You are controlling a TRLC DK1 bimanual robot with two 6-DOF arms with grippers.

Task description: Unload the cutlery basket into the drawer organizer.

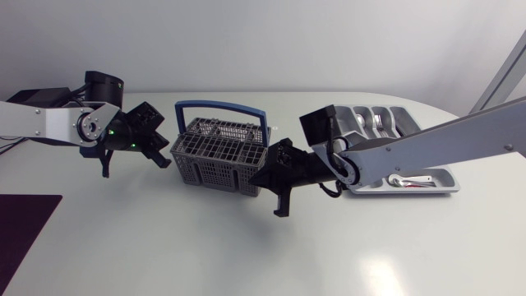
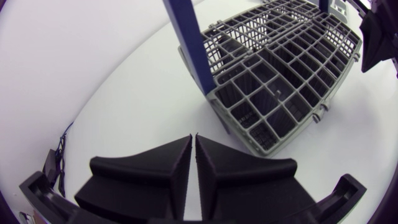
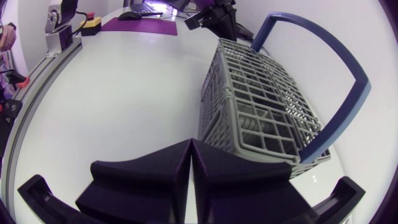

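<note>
The grey mesh cutlery basket [image 1: 215, 152] with its blue handle [image 1: 222, 107] stands mid-table. My left gripper [image 1: 162, 156] hovers just off the basket's left end, fingers shut on nothing. In the left wrist view the pads [image 2: 180, 168] press together and the basket [image 2: 280, 81] lies ahead. My right gripper [image 1: 261, 175] is at the basket's right end, also shut and empty. Seen from the right wrist, that gripper [image 3: 190, 149] points at the basket [image 3: 261, 99]. The grey drawer organizer [image 1: 436, 187] lies at the right, with cutlery [image 1: 411, 181] in its front slot.
A dark purple mat [image 1: 25, 230] lies at the table's front left corner. More cutlery [image 1: 380, 123] rests in the organizer's rear compartments, behind my right arm. Bare white tabletop stretches in front of the basket.
</note>
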